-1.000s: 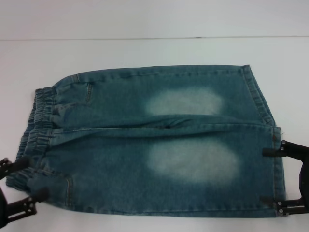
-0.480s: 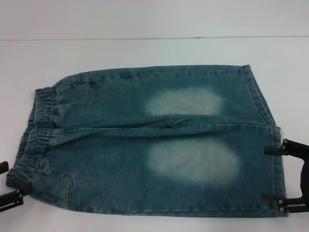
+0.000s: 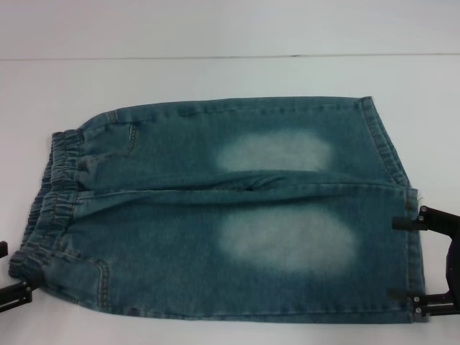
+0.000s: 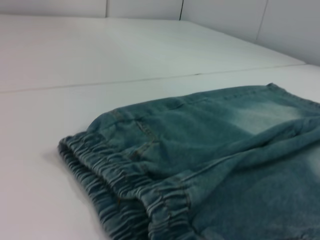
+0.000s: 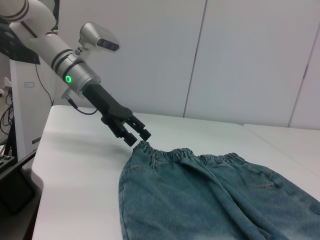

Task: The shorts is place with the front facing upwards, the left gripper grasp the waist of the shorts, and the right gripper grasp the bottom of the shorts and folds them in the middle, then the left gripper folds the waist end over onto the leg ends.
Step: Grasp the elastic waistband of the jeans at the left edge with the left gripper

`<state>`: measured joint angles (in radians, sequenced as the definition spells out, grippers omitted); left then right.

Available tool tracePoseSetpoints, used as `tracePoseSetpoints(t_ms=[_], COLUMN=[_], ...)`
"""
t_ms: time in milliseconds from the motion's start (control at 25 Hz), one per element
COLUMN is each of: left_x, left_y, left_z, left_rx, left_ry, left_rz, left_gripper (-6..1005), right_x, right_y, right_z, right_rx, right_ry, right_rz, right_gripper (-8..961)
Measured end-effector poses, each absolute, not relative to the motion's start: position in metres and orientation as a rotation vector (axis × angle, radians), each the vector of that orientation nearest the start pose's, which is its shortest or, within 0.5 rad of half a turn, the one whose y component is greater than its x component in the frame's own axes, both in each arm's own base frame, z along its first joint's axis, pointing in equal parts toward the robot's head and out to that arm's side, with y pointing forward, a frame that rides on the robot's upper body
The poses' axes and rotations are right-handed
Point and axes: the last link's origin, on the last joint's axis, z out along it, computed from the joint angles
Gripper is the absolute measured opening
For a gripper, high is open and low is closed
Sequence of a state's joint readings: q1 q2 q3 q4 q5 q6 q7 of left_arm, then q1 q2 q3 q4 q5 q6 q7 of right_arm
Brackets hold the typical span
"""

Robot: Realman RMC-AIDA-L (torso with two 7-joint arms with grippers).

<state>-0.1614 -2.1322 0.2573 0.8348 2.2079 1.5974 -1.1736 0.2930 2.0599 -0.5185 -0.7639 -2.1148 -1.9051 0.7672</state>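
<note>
Blue denim shorts [image 3: 237,215] lie flat and front up on the white table [image 3: 215,75]. Their elastic waist [image 3: 50,187] is to the left and the leg ends [image 3: 402,180] to the right. My left gripper [image 3: 10,273] sits at the near corner of the waist, open and just off the fabric. The right wrist view shows this left gripper [image 5: 136,136] hovering beside the waistband corner [image 5: 145,147]. My right gripper [image 3: 394,259] is open, with its fingers spread across the hem of the near leg. The left wrist view shows the waistband [image 4: 125,185] close up.
A seam [image 3: 215,56] crosses the table behind the shorts. In the right wrist view, white wall panels [image 5: 240,55] stand beyond the table, and the table edge [image 5: 40,150] drops off on the left arm's side.
My left gripper has pulled back off the waist corner toward the left edge of the head view. The right gripper and the shorts have barely moved.
</note>
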Motion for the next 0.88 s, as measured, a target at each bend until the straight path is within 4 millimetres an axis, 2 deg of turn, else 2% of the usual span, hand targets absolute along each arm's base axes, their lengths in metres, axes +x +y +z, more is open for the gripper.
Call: tracePoseSetpoints(t_ms=[560, 800, 880], left_x=[-0.393, -0.387, -0.387], left_y=[0.206, 0.211, 0.212], left_z=[0.044, 0.041, 0.040], left_rx=[-2.341, -2.378, -2.382], left_ry=[-0.877, -0.858, -0.857], left_rz=[-0.394, -0.406, -0.405], left_gripper=[911, 754, 648], right_x=[0.316, 0.316, 0.317], right_y=[0.233, 0.233, 0.232], right_z=[0.038, 0.037, 0.037], right_rx=[-2.742, -2.741, -2.738], right_ry=[-0.046, -0.044, -0.040], right_rz=[0.656, 0.655, 0.655], right_gripper=[943, 942, 942])
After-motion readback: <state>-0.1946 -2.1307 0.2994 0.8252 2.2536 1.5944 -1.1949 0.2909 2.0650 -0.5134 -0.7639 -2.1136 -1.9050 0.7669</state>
